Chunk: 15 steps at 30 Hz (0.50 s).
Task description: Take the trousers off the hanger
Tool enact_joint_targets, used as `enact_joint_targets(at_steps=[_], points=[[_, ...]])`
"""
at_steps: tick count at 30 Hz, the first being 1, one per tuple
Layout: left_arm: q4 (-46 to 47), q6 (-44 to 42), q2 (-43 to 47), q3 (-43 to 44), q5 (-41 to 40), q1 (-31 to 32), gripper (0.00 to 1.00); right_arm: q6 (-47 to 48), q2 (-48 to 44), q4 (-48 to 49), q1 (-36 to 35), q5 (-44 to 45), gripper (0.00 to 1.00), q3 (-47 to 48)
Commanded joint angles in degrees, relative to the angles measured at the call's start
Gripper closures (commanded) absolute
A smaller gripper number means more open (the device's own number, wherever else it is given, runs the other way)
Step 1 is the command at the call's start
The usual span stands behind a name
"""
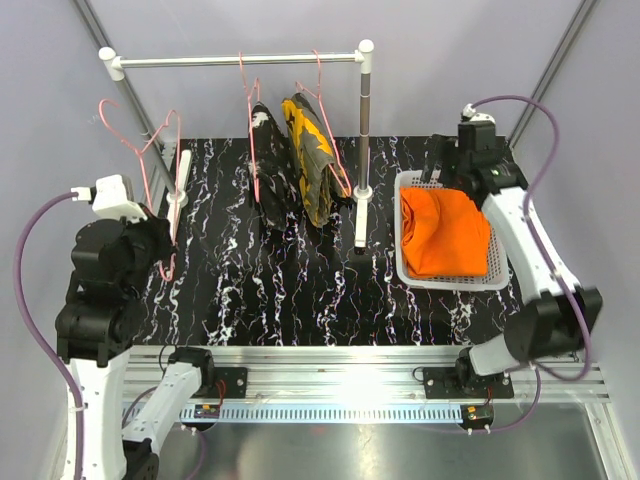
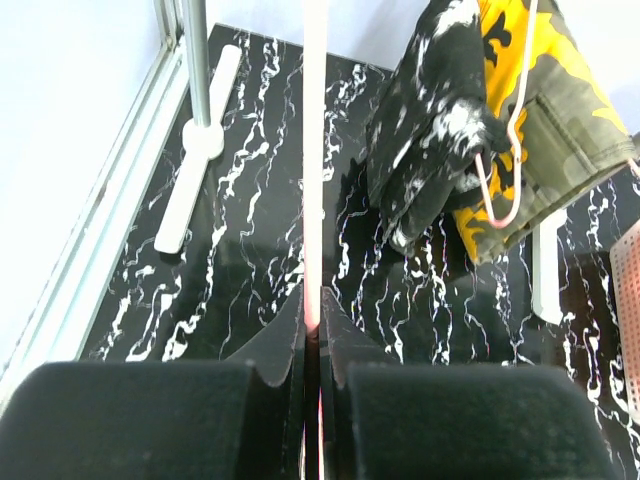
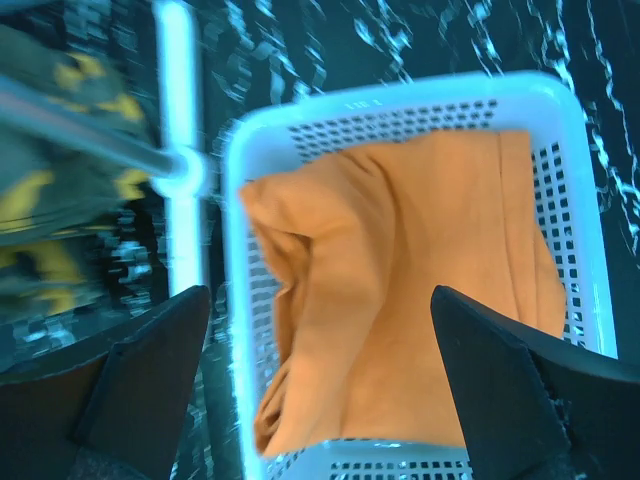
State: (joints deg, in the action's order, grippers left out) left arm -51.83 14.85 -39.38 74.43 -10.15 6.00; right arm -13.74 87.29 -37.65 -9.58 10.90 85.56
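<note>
Left gripper (image 1: 165, 243) sits at the counter's (image 1: 300, 290) left; black trousers (image 1: 268, 170) and camouflage trousers (image 1: 315, 165) hang on the far rail (image 1: 200, 60). Its wrist view shows it clamped on a pink hanger (image 2: 314, 150). Right gripper (image 3: 318, 300) spreads wide over orange trousers (image 3: 400, 250) in the basket (image 3: 400, 95).

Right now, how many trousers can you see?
3: orange trousers in the basket; black speckled trousers and camouflage trousers hanging on the rail. None seems hidden.

The left arm (image 1: 100, 300) and right arm (image 1: 520, 235) have white shells and black joints, with black wedge-shaped jaws. A purple cable (image 1: 515, 97) loops along each; their bases (image 1: 218, 385) are black.
</note>
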Motion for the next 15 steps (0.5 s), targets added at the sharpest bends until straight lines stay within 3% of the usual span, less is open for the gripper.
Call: enact_joint_targets(at_steps=[1,7,12,15], points=[[6.1,-2.3,-2.7,2.4,0.2,0.0,1.0,1.2,-9.5,-0.2,-0.1,-5.8,0.01,-1.2],[17.1,-4.8,-9.5,1.9,1.1,0.0,1.0,1.3,-33.4,4.1,0.0,-17.9,0.01,-9.0],[25.1,-7.7,-16.6,0.5,4.9,-0.1,1.0,-1.4,-47.1,4.6,-0.1,-26.1,0.01,-13.8],[29.6,-8.4,-21.7,1.9,2.5,-0.7,1.0,-3.2,-53.6,5.3,-0.1,-30.8,0.01,-16.5]])
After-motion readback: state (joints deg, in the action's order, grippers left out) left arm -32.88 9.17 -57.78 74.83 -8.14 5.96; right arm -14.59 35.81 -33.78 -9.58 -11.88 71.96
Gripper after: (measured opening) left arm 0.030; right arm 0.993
